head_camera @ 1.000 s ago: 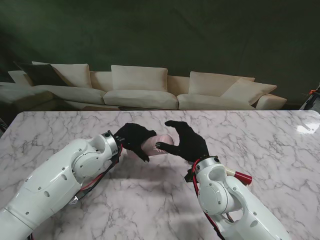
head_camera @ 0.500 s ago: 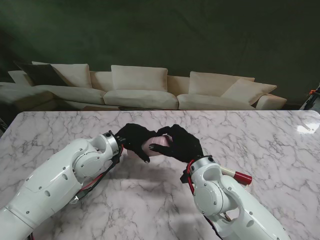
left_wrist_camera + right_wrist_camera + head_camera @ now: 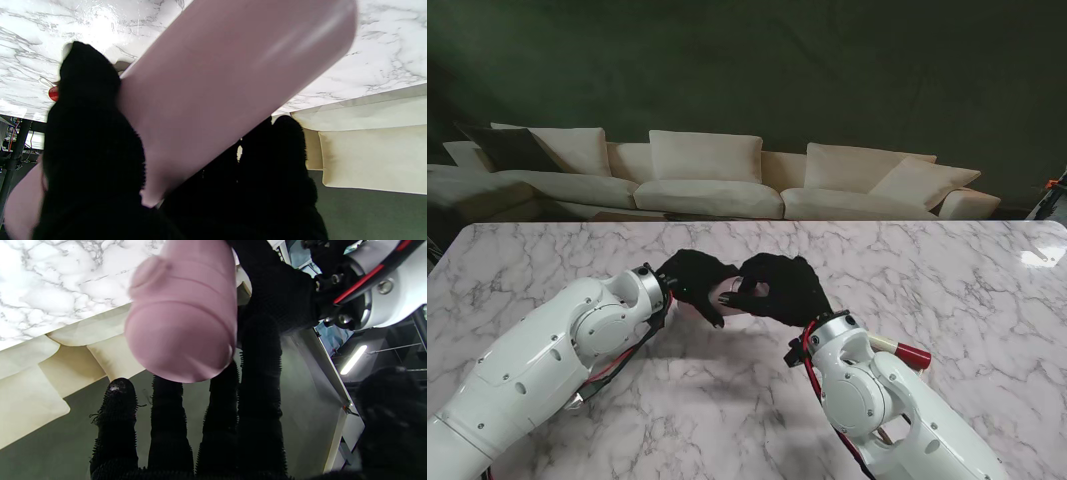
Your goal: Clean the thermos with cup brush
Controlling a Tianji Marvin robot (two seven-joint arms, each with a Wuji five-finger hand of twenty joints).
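My left hand (image 3: pixel 695 282) is wrapped around the pink thermos (image 3: pixel 726 294), held off the marble surface (image 3: pixel 987 300) near its middle, roughly level and lying across in front of me. In the left wrist view the thermos (image 3: pixel 217 86) barrel runs diagonally across the frame, thumb on one side, the other fingers (image 3: pixel 287 146) curled on the far side, so that hand is clamped on it. My right hand (image 3: pixel 779 288) sits at the capped end of the thermos, black glove right up against the left glove in the stand view, which hides almost all of the thermos there; only a small pink patch shows between the two. In the right wrist view the thermos (image 3: pixel 181 320) cap end faces the camera, blurred, with my right fingers (image 3: pixel 166 426) reaching out past it, side by side and mostly straight; thumb is off to the side. Cannot tell if the right hand actually grips the cap or only touches it. A red-tipped part (image 3: pixel 914 355) sticks out by my right forearm; can't tell what it is. Cup brush not made out in any view. Behind the surface, a cream sofa (image 3: pixel 707 175) with cushions against a dark green wall (image 3: pixel 827 70).
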